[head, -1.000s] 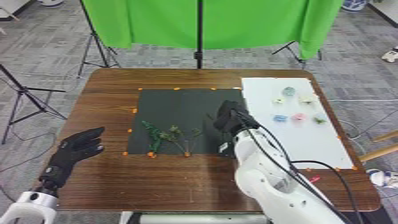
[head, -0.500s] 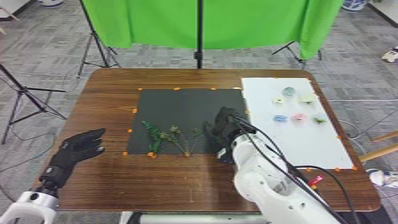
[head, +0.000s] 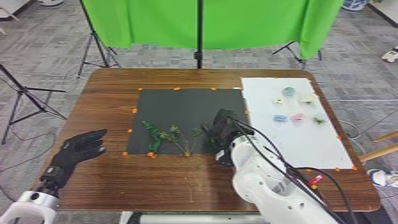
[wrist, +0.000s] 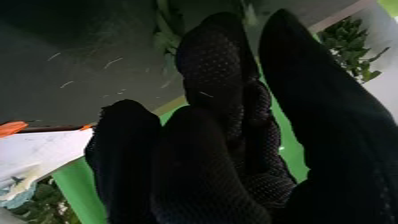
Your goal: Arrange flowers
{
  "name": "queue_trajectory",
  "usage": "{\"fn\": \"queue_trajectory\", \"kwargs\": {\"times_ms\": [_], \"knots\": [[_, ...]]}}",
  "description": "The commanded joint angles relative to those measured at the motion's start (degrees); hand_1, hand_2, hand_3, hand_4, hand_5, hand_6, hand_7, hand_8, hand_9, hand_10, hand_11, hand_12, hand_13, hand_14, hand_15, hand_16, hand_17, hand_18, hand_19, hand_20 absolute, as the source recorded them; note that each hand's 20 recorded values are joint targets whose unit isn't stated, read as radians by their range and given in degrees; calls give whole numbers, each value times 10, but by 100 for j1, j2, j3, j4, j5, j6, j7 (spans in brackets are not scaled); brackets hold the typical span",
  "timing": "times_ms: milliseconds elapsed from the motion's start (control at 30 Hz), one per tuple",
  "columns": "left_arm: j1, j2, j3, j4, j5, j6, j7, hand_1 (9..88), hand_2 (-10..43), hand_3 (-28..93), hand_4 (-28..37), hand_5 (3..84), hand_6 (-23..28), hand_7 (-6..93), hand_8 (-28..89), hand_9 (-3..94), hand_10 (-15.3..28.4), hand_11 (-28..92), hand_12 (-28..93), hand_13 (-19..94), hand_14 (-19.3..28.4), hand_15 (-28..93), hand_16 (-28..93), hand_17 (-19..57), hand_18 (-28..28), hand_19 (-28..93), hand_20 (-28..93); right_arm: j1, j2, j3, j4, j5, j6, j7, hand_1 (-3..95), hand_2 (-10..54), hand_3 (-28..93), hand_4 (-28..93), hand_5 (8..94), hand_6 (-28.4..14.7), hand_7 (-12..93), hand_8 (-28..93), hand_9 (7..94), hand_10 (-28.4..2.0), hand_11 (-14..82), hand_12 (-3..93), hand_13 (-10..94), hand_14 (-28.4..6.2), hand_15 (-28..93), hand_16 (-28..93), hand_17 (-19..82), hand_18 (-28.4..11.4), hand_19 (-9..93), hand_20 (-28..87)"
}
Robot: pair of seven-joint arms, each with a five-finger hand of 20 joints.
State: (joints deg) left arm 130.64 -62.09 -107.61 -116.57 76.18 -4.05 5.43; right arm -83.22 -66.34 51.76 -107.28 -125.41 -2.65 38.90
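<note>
The right hand (head: 223, 126), fingers nearly closed, sits two o'clock from the greenery (head: 154, 138) — likely for grasping; left hand (head: 78, 146) open, nine o'clock.

Left hand (head: 80, 145), one: fingers spread, near table's (head: 98, 185) left edge. Right hand (head: 221, 129), one: at lower right part of dark sheet (head: 182, 107). Leafy green sprig (head: 153, 136) and thin branching stems (head: 184, 144), which I log side by side on sheet's lower part. White sheet (head: 306, 147), right of dark: loose flower heads, blue (head: 280, 118), pink (head: 298, 118) between blue and pale green (head: 320, 119); cream and pale teal farther off.
</note>
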Motion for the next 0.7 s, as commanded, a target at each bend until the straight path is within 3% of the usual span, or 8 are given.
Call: {"fn": "queue_trajectory", "kwargs": {"times_ms": [33,167,367,467,533,633,700], "knots": [[31,-19,-4,0,31,-82,-92,354,-95,670,-123,420,40,143,-65,319,105,140,146,310,155,119,38,102,130,95,216,-33,-17,59,-9,-31,-56,-61,491,-95,542,-6,819,-59,329,195,904,-121,492,283,937,9,717,220,766,-97,932,568],[50,-38,-5,-13,35,-66,-66,352,-95,670,-123,419,40,142,-65,320,106,139,145,310,156,121,38,102,130,96,216,-89,42,236,-215,-11,15,-142,485,-95,547,-13,819,-59,328,193,903,-121,492,284,937,9,714,220,764,-97,932,567],[34,-39,5,-10,49,-47,-47,352,-95,667,-122,419,40,139,-64,319,108,138,146,312,157,125,39,101,130,96,216,-25,461,801,-730,-197,591,-168,471,-95,556,-21,813,-56,330,187,897,-120,492,285,937,8,707,224,755,-101,932,570],[38,-46,7,-11,49,-40,-46,350,-95,664,-119,419,40,137,-63,320,108,137,146,311,158,127,38,100,130,97,215,3,728,1073,-753,-617,731,-81,452,-95,569,-44,786,-54,313,176,869,-127,478,292,937,-3,663,271,714,-121,932,601],[66,-55,-3,-26,48,-27,-52,350,-94,661,-118,419,41,136,-62,321,110,137,147,311,159,128,38,100,130,97,215,57,874,1218,-673,-758,441,78,446,-95,572,-48,777,-53,297,173,858,-131,459,294,937,-7,646,291,704,-127,932,612],[75,-62,-6,-37,53,-16,-61,350,-94,657,-116,420,42,133,-61,322,111,138,147,311,160,129,38,100,131,97,215,122,995,1386,-476,-666,-80,286,396,-95,624,-72,713,-35,204,0,792,-160,307,294,914,-26,591,375,647,-148,932,621],[77,-71,1,-38,54,-16,-53,350,-94,657,-114,420,42,132,-60,322,110,138,147,312,160,130,38,99,131,97,215,164,1059,1398,-325,-632,-365,423,388,-95,630,-76,678,-28,174,-50,764,-171,257,281,898,-33,589,380,631,-152,932,617]]}}
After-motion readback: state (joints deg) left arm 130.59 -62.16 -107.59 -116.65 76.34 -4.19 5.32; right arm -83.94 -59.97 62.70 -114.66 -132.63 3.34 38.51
